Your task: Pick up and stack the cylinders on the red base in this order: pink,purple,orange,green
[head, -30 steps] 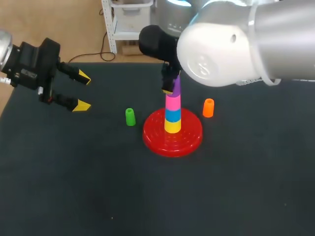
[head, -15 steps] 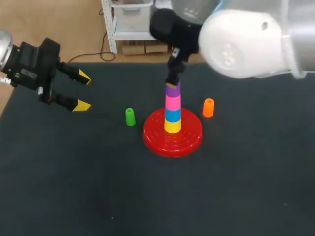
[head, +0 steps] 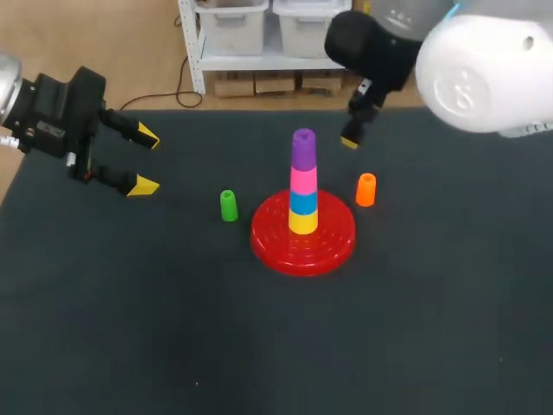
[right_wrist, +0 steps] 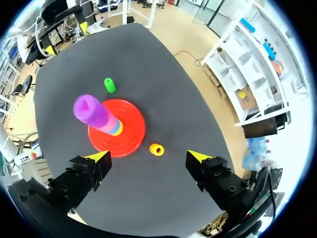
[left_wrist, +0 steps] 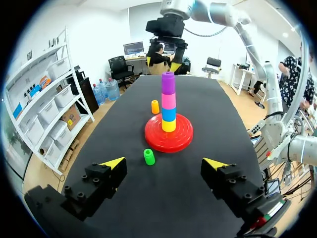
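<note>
My right tool [right_wrist: 148,157] had let go of the purple cylinder [head: 303,149] and lifted, open, beyond the red base [head: 333,242]; the orange cylinder [head: 366,189] looked due next.

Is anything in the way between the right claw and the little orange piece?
No, nothing that shows. The right gripper hangs open above the orange cylinder, with only bare table around it. The stack on the red base stands off to the side.

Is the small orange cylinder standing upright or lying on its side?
Upright. The small orange plastic cylinder stands on end beside the round red base, and the right wrist view looks down into its hollow top.
</note>
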`<state>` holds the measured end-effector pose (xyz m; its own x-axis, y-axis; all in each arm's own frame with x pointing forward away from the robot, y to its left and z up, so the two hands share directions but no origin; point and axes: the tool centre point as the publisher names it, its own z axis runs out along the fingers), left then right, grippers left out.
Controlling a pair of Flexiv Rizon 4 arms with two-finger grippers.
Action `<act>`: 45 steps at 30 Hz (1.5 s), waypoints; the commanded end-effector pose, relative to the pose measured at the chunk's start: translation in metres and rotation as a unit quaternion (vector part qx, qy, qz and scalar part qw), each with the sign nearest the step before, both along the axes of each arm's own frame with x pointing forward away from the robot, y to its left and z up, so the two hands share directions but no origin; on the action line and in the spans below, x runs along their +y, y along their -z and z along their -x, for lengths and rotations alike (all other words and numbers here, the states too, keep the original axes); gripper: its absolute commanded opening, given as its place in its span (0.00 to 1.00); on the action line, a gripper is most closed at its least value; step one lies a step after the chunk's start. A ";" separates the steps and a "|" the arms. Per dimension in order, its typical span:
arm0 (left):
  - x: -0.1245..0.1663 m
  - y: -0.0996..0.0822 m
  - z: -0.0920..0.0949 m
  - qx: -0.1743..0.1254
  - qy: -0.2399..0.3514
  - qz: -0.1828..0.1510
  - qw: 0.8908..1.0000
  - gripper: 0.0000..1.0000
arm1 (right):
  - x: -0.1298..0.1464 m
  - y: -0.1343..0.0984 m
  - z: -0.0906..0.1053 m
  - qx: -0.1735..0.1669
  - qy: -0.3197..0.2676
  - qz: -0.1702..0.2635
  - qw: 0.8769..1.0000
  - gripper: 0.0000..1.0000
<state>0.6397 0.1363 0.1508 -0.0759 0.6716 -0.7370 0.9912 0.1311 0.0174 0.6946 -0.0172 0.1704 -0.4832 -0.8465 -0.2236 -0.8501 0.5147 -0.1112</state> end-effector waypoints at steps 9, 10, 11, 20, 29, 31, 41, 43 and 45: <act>0.000 0.001 0.001 -0.001 -0.001 0.001 1.000 1.00 | 0.000 0.048 -0.030 0.049 0.025 0.001 0.998 1.00; 0.000 0.001 0.001 -0.001 -0.001 0.001 1.000 1.00 | -0.001 0.052 -0.031 0.054 0.027 0.001 0.998 1.00; 0.000 0.001 0.001 -0.001 -0.001 0.001 1.000 1.00 | -0.002 0.059 -0.033 0.062 0.030 0.005 0.998 1.00; 0.000 0.001 0.001 -0.001 -0.001 0.001 1.000 1.00 | -0.016 0.092 -0.039 0.095 0.066 0.025 0.993 1.00; 0.000 0.001 0.001 -0.001 -0.001 0.001 1.000 1.00 | -0.028 0.114 -0.028 0.112 0.096 0.024 0.989 1.00; 0.000 0.001 0.001 -0.001 -0.001 0.001 1.000 1.00 | -0.030 0.120 -0.026 0.116 0.100 0.022 0.988 1.00; 0.000 0.001 0.001 -0.001 -0.001 0.001 1.000 1.00 | -0.033 0.137 -0.025 0.124 0.105 0.034 0.986 1.00; 0.000 0.001 0.001 -0.001 -0.001 0.001 1.000 1.00 | -0.032 0.140 -0.025 0.125 0.106 0.035 0.986 1.00; 0.000 0.001 0.001 -0.001 -0.001 0.001 1.000 1.00 | -0.031 0.142 -0.025 0.127 0.106 0.037 0.986 1.00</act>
